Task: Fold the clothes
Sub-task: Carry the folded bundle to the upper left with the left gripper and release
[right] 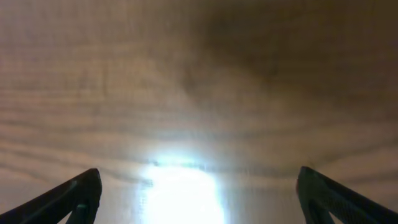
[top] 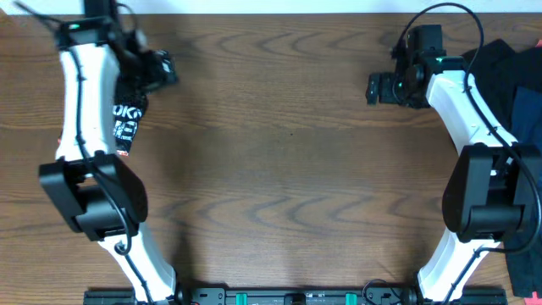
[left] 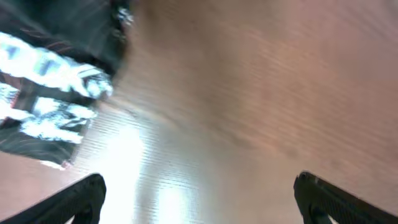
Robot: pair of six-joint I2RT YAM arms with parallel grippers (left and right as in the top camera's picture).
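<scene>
A black jersey (top: 127, 117) with white lettering lies bunched at the far left of the table, mostly hidden under my left arm. In the left wrist view the jersey (left: 53, 81) fills the upper left, blurred. My left gripper (top: 168, 68) is just right of it, open and holding nothing; the left gripper (left: 199, 199) has only bare wood between its fingers (left: 84, 196). At the right edge lies a pile of black and navy clothes (top: 518, 80). My right gripper (top: 373, 87) is left of that pile, open and empty. The right gripper (right: 199, 196) shows only tabletop.
The wooden table (top: 279, 169) spreads between the two arms. Both arm bases stand at the near edge. A bright glare patch (right: 183, 193) lies on the wood under the right gripper.
</scene>
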